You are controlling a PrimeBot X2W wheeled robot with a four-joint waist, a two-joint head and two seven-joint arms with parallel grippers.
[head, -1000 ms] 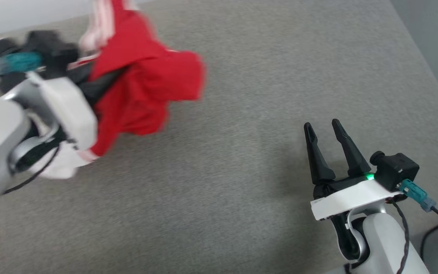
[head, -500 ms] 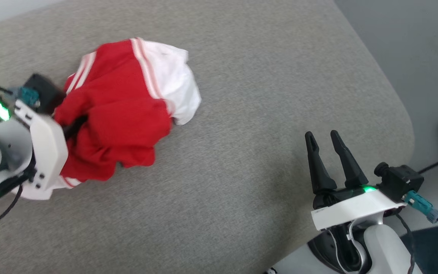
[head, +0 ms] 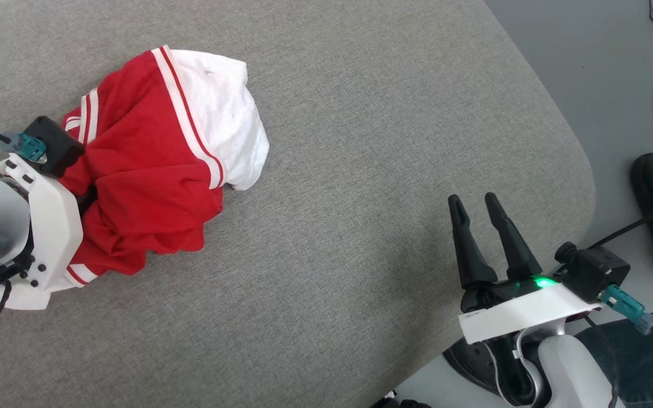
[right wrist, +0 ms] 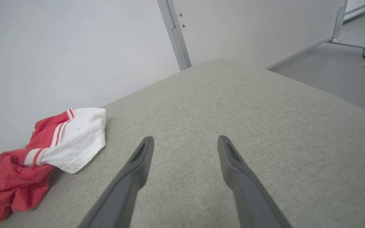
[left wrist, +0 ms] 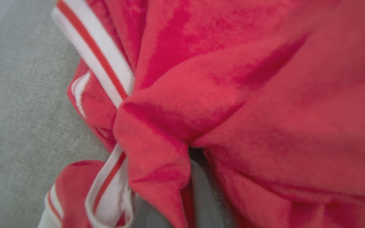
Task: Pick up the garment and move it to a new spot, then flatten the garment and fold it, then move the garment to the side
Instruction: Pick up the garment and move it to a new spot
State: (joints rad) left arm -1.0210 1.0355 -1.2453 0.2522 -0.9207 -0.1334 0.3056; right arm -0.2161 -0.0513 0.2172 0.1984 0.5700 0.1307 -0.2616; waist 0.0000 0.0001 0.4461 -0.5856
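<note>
The garment (head: 151, 187) lies crumpled on the left part of the grey pad (head: 360, 113), with a white sleeve turned up on its far side. The left gripper (head: 89, 199) is buried in the red folds, clamped tight on the cloth. The right gripper (head: 473, 198) hovers by the pad's right corner, fingers spread wide and holding nothing.

Nothing legible is showing. The garment (head: 145, 170) is lying bunched with only plain and striped cloth facing outward, and a tiny mark on the white wrist plate (head: 508, 317) behind the right gripper (head: 473, 198) is reading as a blur.
</note>
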